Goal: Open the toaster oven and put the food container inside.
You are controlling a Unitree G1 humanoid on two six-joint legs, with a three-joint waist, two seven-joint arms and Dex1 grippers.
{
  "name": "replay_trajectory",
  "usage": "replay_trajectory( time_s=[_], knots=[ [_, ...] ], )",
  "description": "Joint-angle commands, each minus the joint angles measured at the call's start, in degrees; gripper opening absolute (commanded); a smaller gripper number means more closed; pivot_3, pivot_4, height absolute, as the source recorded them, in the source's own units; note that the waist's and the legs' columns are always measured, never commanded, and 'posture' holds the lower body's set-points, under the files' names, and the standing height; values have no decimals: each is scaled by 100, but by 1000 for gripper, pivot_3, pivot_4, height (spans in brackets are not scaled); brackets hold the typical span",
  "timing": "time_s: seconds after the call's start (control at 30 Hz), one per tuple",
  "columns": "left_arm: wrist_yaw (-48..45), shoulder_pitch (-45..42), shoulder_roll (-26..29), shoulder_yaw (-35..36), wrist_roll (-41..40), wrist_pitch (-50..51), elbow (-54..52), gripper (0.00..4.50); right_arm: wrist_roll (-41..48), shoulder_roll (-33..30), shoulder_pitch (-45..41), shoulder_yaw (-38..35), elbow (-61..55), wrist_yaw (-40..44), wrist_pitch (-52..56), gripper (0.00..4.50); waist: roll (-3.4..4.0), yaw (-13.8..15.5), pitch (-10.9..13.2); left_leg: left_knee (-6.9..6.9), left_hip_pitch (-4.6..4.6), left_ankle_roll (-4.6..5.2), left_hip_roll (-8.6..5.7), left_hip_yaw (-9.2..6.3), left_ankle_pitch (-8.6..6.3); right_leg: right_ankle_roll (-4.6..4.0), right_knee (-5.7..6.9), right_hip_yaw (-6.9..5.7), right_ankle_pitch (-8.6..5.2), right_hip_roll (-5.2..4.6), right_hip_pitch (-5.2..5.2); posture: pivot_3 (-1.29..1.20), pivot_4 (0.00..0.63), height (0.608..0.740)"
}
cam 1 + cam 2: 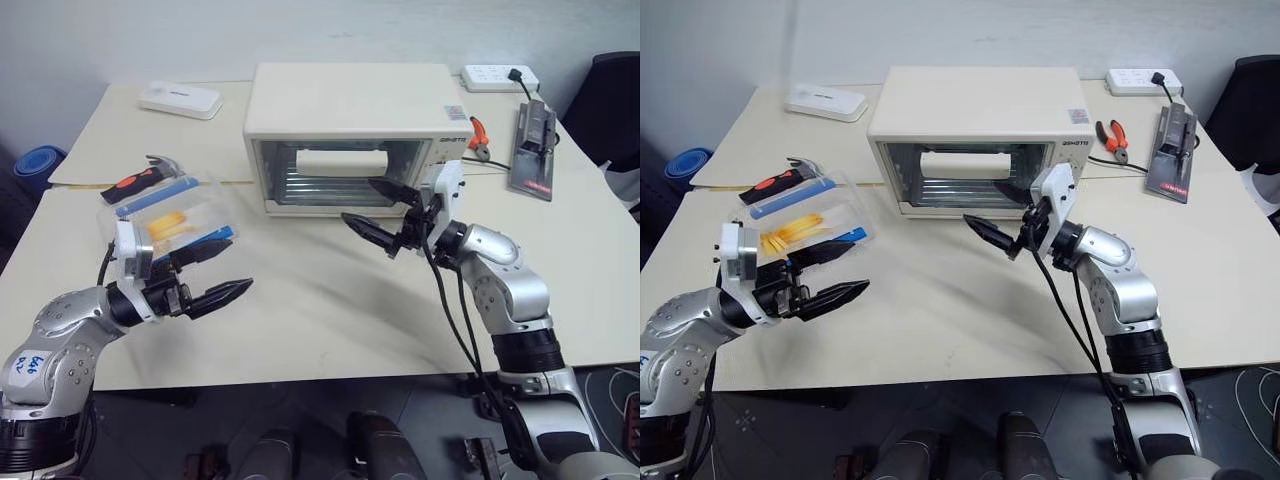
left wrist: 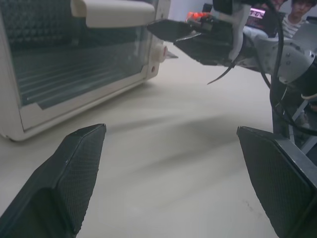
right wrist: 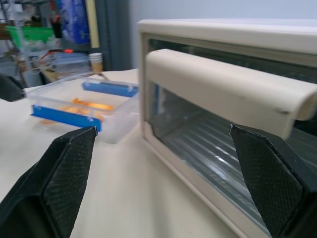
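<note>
Door of toaster oven (image 1: 345, 140) shut; right gripper (image 1: 383, 215), fingers apart, should hook the handle (image 1: 342, 161) at twelve o'clock squarely; left gripper (image 1: 205, 273) also spread, empty.

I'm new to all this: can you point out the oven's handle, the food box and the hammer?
toaster oven handle (image 3: 223, 87), right wrist view, front face.
food container (image 1: 810, 230), right eye view, lid middle.
hammer (image 1: 140, 182), left eye view, grip.

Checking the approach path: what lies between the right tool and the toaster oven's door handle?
Nothing: in the right wrist view the open right tool faces the handle of the toaster oven with only bare air between.
</note>
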Motion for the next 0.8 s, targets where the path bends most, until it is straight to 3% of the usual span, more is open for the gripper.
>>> replay_trajectory(
  time_s=[0.03, 0.33, 0.6, 0.7, 0.8],
  knots=[
    [-81, -95, 0, 58, -51, -33, -59, 4500, -132, 20, -244, -194, 201, -165, -187, 4468, 0, -10, 0, 0, 0, 0, 0, 0, 0, 0, 1, 0, 0, 0, 0, 0, 150, 740],
    [-116, -190, -84, 14, -6, -37, -4, 4500, -130, 163, -307, -282, 291, -32, -603, 4468, 0, -9, 0, -2, 0, -1, 1, 4, -1, 0, 1, 2, 0, 2, -4, 0, 150, 740],
    [-12, -383, -1, 199, 17, 48, 355, 4500, 273, -149, 413, -25, -833, 668, -82, 4468, 0, -8, 0, -3, -1, -1, 2, 3, -1, 0, -3, 1, 0, 2, -4, 0, 150, 740],
    [157, -780, -51, 268, 94, -53, 731, 3900, 146, -320, 755, 151, -1190, 853, -72, 4500, 0, -4, 0, -2, 0, -1, 2, 3, -1, 0, 0, 1, 0, 3, -4, 0, 150, 740],
    [277, -1400, -128, 187, 176, -71, 1222, 3005, -80, -447, 989, 292, -1290, 950, -215, 4500, -1, -6, 0, -1, 1, -2, 2, 3, -1, 0, 2, 1, 0, 3, -3, 0, 150, 740]
  ],
)
